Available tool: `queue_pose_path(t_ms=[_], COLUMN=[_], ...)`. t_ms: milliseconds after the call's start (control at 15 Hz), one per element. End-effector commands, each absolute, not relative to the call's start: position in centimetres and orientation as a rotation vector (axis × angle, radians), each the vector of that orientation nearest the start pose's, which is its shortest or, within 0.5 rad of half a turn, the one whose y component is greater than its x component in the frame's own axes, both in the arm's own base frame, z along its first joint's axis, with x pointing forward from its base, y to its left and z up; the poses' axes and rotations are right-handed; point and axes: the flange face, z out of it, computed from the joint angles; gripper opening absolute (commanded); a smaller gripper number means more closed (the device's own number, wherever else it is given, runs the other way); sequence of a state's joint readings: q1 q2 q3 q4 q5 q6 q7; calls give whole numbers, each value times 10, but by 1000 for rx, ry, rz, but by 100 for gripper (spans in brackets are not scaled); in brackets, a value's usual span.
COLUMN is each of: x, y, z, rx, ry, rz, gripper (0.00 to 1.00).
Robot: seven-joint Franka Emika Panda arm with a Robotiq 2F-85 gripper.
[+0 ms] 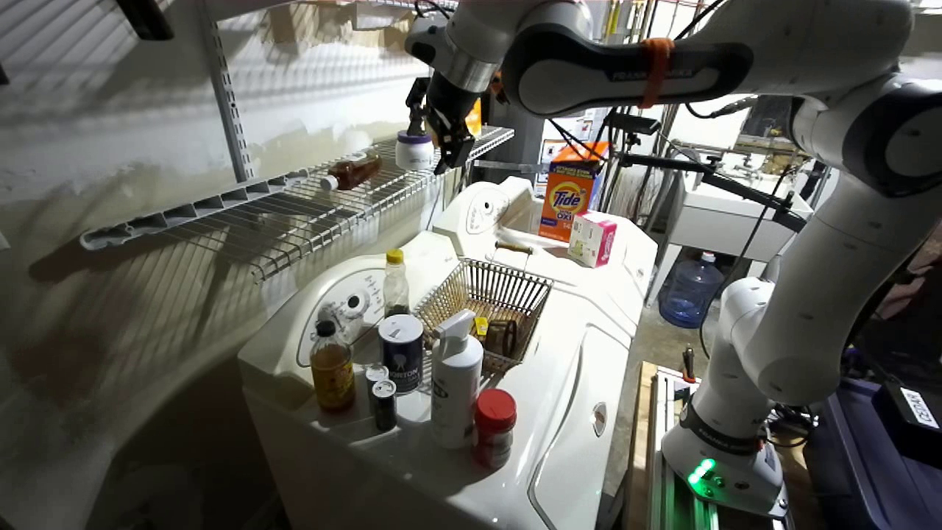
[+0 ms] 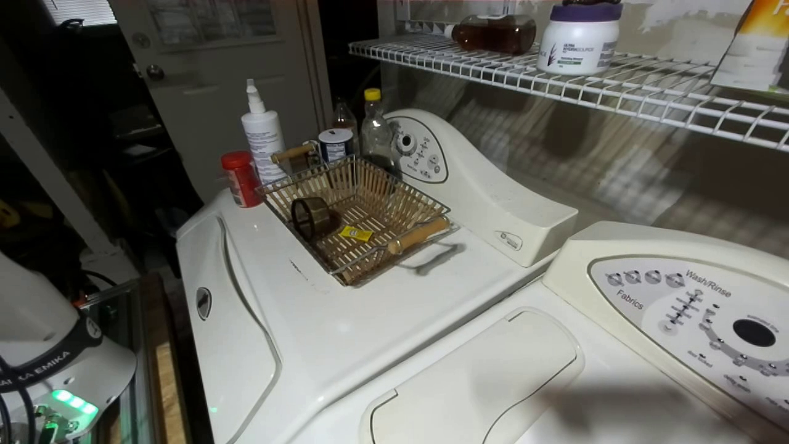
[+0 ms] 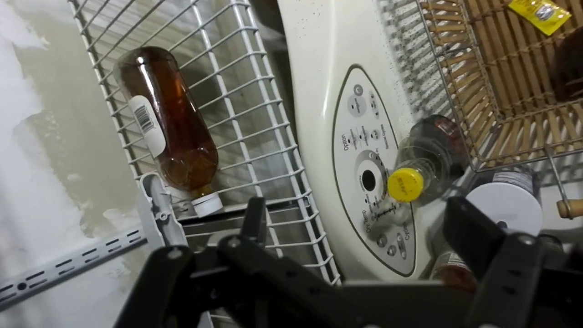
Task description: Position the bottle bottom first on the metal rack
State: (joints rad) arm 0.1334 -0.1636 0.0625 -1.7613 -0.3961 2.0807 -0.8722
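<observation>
A dark-brown bottle with a white cap lies on its side on the metal rack, in both exterior views (image 1: 357, 172) (image 2: 496, 34) and in the wrist view (image 3: 166, 123). A white barcode label shows on it; no orange-red band shows on the visible side. The metal rack is a long white wire shelf along the wall (image 1: 294, 254) (image 2: 616, 103) (image 3: 231, 114). My gripper (image 1: 436, 147) is high by the shelf's front edge. In the wrist view its fingers (image 3: 357, 218) are wide apart with nothing between them; the bottle lies ahead and to the left, apart from them.
A white jar with a purple lid (image 2: 576, 46) stands on the rack near the bottle's base. Below are a wire basket (image 2: 425, 203), a yellow-capped clear bottle (image 3: 405, 184), a salt canister (image 1: 402, 353) and several other containers on the dryer. A Tide box (image 1: 567, 195) stands farther off.
</observation>
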Motion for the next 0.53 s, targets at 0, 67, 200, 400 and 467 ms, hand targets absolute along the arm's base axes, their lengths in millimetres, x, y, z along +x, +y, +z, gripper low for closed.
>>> queue_pose_path(t_ms=[0,67,200,400,467], x=[570,575,587,603,608], y=[85,84,80,73,72], z=[677,674,670,666,664], rx=[2111,2100,2070,2041,2035], ry=[1521,1535,1549,1553,1556], rz=[434,435,433,443,446], gripper=[100,100,100,100,100])
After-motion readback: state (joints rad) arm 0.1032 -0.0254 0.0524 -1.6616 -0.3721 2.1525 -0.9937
